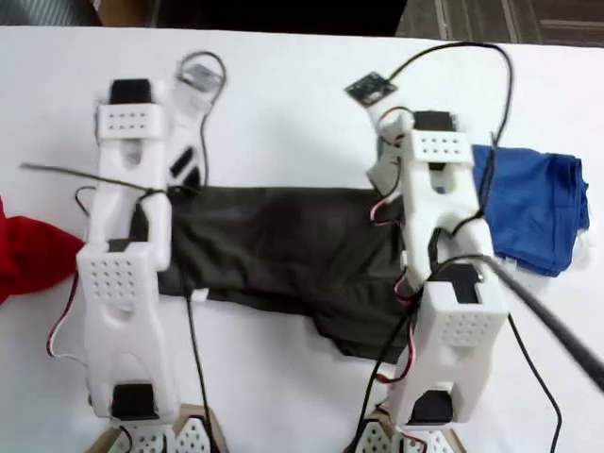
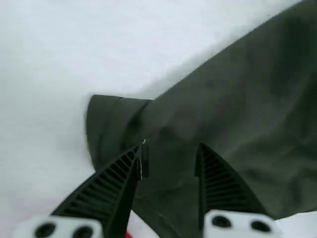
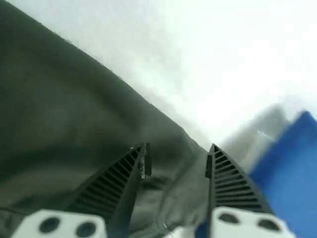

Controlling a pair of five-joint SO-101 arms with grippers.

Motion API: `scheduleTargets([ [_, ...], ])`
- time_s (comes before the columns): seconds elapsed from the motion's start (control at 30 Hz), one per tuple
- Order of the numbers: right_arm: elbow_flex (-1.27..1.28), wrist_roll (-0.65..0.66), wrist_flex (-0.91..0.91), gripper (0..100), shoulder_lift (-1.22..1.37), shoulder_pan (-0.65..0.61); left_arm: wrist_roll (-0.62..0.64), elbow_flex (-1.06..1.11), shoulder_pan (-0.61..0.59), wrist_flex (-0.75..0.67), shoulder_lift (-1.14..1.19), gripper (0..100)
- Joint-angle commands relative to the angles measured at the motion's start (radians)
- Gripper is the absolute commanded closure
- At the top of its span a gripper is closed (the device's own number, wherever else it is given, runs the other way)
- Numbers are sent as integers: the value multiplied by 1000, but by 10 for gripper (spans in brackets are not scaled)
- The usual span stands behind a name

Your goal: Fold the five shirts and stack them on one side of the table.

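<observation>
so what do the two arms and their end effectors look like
Both the left arm and right arm are white plastic shells with grids of small holes, black motors at the joints, and red, black and white cables alongside. The left end effector and right end effector each have black, ribbed, pointed fingers on white bases.

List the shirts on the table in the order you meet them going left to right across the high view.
red shirt → dark shirt → blue shirt
</observation>
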Motion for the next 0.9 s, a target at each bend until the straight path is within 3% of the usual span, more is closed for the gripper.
scheduleTargets([
  [0.0, 2, 5, -13, 805, 16, -2, -3, 68, -18, -112, -37, 820],
  [0.33, 0, 14, -114, 805, 94, 61, -5, 28, -175, -236, 155, 820],
  [0.87, -316, 5, 27, 804, 102, -148, -52, -357, -295, -115, 275, 819],
])
